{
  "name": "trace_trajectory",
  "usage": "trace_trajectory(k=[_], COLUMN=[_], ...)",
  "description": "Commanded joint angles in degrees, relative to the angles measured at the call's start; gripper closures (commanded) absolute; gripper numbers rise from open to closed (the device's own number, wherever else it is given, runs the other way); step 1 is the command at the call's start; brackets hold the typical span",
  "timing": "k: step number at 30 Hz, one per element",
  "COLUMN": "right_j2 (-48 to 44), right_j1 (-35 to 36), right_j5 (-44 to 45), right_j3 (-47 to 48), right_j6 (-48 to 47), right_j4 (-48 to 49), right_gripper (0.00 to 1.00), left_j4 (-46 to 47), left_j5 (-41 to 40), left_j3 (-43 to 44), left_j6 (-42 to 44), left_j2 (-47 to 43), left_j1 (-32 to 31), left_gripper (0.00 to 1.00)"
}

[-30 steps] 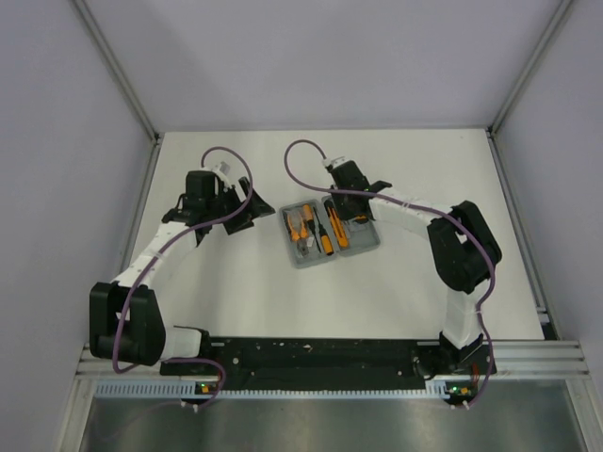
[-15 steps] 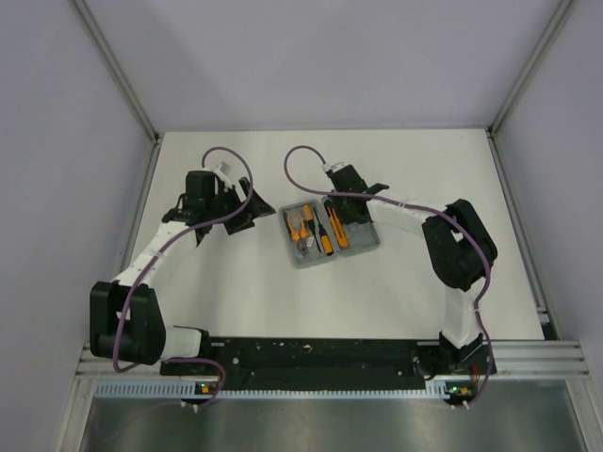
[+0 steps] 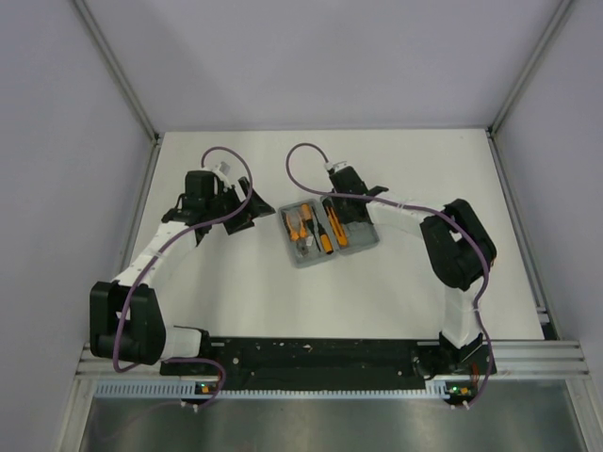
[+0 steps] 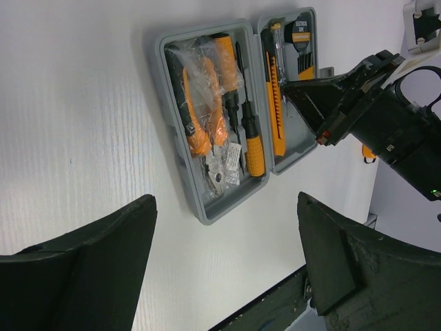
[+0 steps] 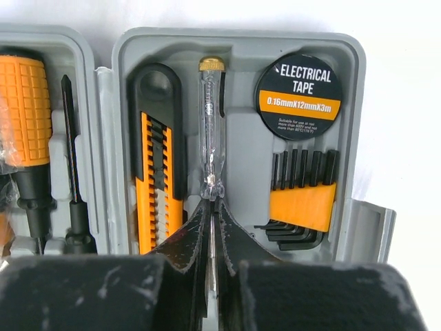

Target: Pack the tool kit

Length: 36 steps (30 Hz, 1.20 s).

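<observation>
1. Case (image 3: 363, 241) lies open on the desk (image 3: 236, 301), midway across and nearer the far edge.
2. Right gripper (image 5: 212, 207) is inside the case's right half, pinched together on the tester screwdriver (image 5: 211, 131) blade.
3. Left gripper (image 4: 226, 214) has its fingers apart, well clear of the case on the side toward the desk's left edge.

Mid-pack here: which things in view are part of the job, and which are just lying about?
Job: grey case, pliers, screwdrivers, utility knife, electrical tape, hex keys, tester screwdriver pinched in the shut right gripper.

Just surroundings: white table, grey enclosure walls, metal rail by the arm bases.
</observation>
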Motion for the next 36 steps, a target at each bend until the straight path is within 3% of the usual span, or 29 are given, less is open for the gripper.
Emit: trace_trajectory(k=[1,10,18,23,27,30,32,33,34,36], right_j2=[5.09,0.70,-0.27,-6.67,-15.46,-22.75,-26.63,-28.38,-30.05,-32.17], right_j1=[0.79,0.79,-0.43,-4.38,-9.56,-13.87,-16.86,-18.27,-19.67,-23.18], right_j5=[-0.52,1.41,4.66,5.19,7.91,10.37,13.87,16.42,19.14,23.54], right_j3=[-3.53,4.54,18.70,13.29,2.83,-5.87,-10.62,-12.65,-15.01,-18.97], right_j6=[3.30,4.53,8.39,13.84,17.44,18.94,19.21,19.30,19.91,21.75], right_j4=[-3.26,-5.27,-13.89,-14.77,-14.86,-14.86,-14.86,-14.86,-14.86,-14.77], right_gripper=[1.00,1.00,0.87,0.80,0.67,0.52,0.35,0.20,0.11,0.04], left_j4=[2.32,2.32,1.00,0.39,1.26,1.97,2.67,2.93,3.20,3.46], left_j5=[0.75,1.19,1.28,1.89,3.21,4.09,4.44,4.62,4.88,5.32], left_j3=[-0.59,-0.41,-0.33,-0.59,-1.12,-1.47,-1.82,-1.91,-2.08,-2.08], left_j6=[0.36,0.10,0.45,0.89,0.89,0.89,0.89,0.98,0.80,0.63], left_j2=[0.18,0.09,-0.44,-0.88,-1.41,-1.76,-2.11,-2.20,-2.28,-1.94], left_j1=[0.43,0.43,0.52,0.52,0.52,0.52,0.52,0.52,0.52,0.52], left_gripper=[0.14,0.14,0.13,0.12,0.09,0.02,0.02,0.02,0.02,0.02])
